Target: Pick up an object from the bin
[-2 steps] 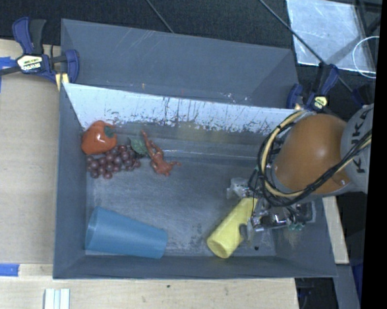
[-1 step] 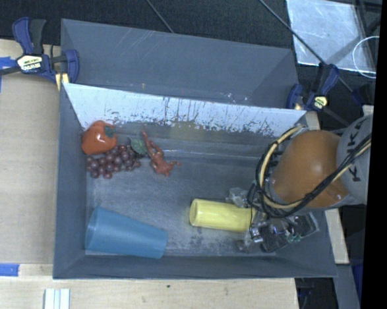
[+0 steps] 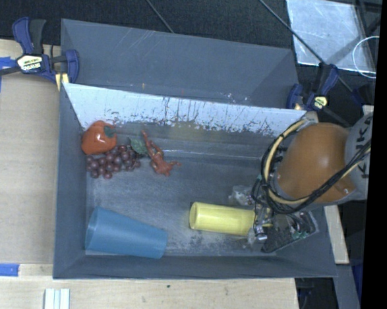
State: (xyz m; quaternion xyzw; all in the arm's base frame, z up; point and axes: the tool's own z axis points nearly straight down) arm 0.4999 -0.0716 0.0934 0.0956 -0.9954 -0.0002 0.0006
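Observation:
A yellow cylinder [image 3: 220,219] lies on its side in the front middle of the bin. My gripper [image 3: 261,223] is low in the bin's right part, right at the cylinder's right end and touching or nearly touching it. A blue cup [image 3: 124,233] lies tipped over at the front left.
At the back left sit an orange-red tomato-like fruit [image 3: 99,138], a bunch of dark purple grapes [image 3: 112,160] and a small red-brown figure [image 3: 158,157]. The arm's orange cover and cables hang over the bin's right side.

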